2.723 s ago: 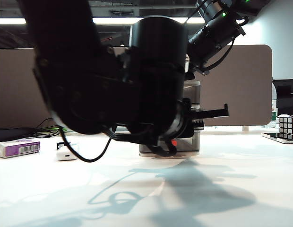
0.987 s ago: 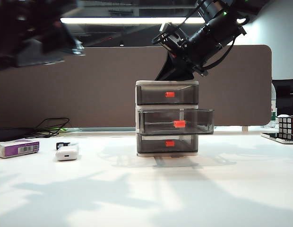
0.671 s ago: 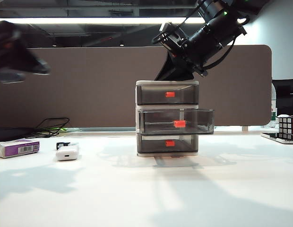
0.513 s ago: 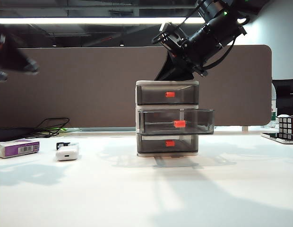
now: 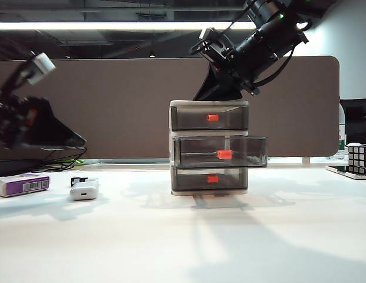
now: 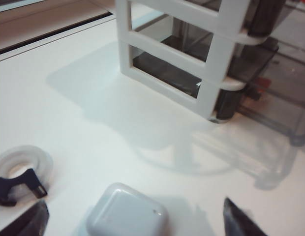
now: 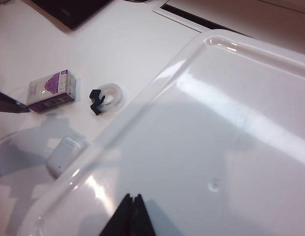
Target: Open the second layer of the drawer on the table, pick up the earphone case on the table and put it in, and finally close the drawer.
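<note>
The small glossy white rounded earphone case (image 6: 127,212) lies flat on the white table (image 6: 83,128), between the left claw's (image 6: 134,221) spread tips. The white-framed three-tier drawer (image 5: 209,147) stands beyond, its smoky grey second layer (image 5: 221,151) pulled out.

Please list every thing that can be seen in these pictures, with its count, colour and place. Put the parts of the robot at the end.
table: one, white, under everything.
drawer: one, white frame with three smoky grey layers, centre of the table.
second layer: one, grey with a red-orange tab, pulled out.
earphone case: one, glossy white, on the table left of the drawer.
tape ring with black clip: one, whitish, close behind the case.
flat box: one, purple and white, far left.
puzzle cube: one, multicoloured, far right.
left gripper: one, black, fingers open, above the earphone case.
right gripper: one, black, fingers together, resting on the drawer's top.
</note>
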Robot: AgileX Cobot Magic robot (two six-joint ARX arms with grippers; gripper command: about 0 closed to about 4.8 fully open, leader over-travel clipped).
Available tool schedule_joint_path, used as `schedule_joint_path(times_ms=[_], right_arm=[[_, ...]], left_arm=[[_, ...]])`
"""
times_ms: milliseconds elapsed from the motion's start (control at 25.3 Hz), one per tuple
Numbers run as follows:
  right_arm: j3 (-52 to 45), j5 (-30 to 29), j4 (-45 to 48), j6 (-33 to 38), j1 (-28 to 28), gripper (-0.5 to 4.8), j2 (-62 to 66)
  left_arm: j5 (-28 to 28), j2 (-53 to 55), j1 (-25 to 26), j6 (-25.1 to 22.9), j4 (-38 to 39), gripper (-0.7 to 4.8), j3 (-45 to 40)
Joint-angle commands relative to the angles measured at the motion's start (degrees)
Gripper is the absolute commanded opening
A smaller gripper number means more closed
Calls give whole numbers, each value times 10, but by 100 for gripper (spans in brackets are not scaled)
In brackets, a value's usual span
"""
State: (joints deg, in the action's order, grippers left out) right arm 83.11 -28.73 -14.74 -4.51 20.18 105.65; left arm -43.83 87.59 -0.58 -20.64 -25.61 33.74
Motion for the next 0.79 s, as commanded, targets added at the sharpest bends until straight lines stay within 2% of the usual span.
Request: schedule_joint_path(times_ms=[39,158,276,355,434,474,789], right_arm=[[-8,16,-63,0,1,-5,9],[-8,16,-65,-1,0,-5,9],[-8,16,-66,-1,0,-5,9],[-8,16,-65,-1,0,-5,9],[-8,16,-65,-1,1,-5,9],[-8,16,-65,-1,1,-5,9],[-8,16,-65,-1,0,-5,9]], left_arm=[[-2,37,-1,-44,61,479,41],[-7,65,-1,-116,135,479,75],[-14,81,-1,-168,160,479,92],[-12,90,0,-176,161,479,99],[-12,104,0,-184,162,432,106],[-12,111,0,-184,163,427,111],[-13,191,-1,-202,208,427,166]])
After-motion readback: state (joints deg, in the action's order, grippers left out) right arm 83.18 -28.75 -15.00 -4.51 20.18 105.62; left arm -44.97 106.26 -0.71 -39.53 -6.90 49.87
